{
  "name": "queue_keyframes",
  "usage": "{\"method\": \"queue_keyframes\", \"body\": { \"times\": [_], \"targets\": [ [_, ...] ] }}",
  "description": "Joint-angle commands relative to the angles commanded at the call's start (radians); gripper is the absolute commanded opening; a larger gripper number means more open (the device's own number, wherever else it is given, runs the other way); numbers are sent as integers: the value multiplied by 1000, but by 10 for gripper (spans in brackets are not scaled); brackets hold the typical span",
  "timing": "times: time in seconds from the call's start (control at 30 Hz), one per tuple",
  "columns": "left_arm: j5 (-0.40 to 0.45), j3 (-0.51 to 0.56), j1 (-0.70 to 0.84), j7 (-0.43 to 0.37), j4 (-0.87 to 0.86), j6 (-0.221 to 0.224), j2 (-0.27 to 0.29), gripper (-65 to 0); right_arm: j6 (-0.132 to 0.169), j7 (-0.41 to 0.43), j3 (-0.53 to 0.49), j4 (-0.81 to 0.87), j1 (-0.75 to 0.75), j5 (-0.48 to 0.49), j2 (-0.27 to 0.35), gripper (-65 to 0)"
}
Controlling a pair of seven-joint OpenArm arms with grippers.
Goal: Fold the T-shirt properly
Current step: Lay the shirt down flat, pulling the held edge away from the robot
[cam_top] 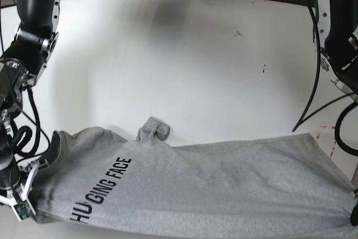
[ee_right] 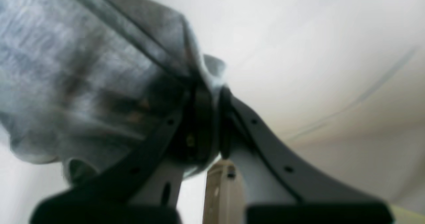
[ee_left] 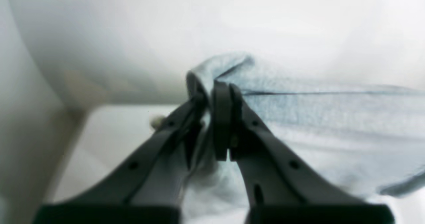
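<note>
T-shirt (cam_top: pixel 212 183) — pinched in both hands (ee_left: pixel 217 97) (ee_right: pixel 212 94)

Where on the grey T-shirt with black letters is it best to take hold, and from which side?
On the light grey cotton T-shirt, grip the near corners of the cloth, one per arm, coming from the table's far edge. The left gripper and right gripper already pinch bunched cloth there, so it hangs spread between them, though creased.
</note>
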Motion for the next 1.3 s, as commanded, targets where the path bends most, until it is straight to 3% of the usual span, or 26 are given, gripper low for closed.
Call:
{"method": "queue_keyframes", "body": {
  "times": [0.23,0.57,0.73,0.93,1.1,1.3],
  "targets": [
    [-86,-55,311,0,109,0,2,-642,0,5,135,11,-256,0,-75,-648],
    [-201,-140,644,-3,133,0,2,-643,0,5,261,11,-488,0,-187,-650],
    [-203,-169,756,-3,133,-2,2,-643,0,37,287,11,-589,0,-226,-650],
    [-195,-176,872,-3,126,-60,2,-643,0,46,299,9,-694,0,-256,-650],
    [-186,-175,930,-3,110,-78,2,-643,0,46,299,8,-760,0,-269,-650],
    [-97,-166,953,-3,51,-101,2,-640,0,46,296,5,-818,-6,-279,-650]
  ]
}}
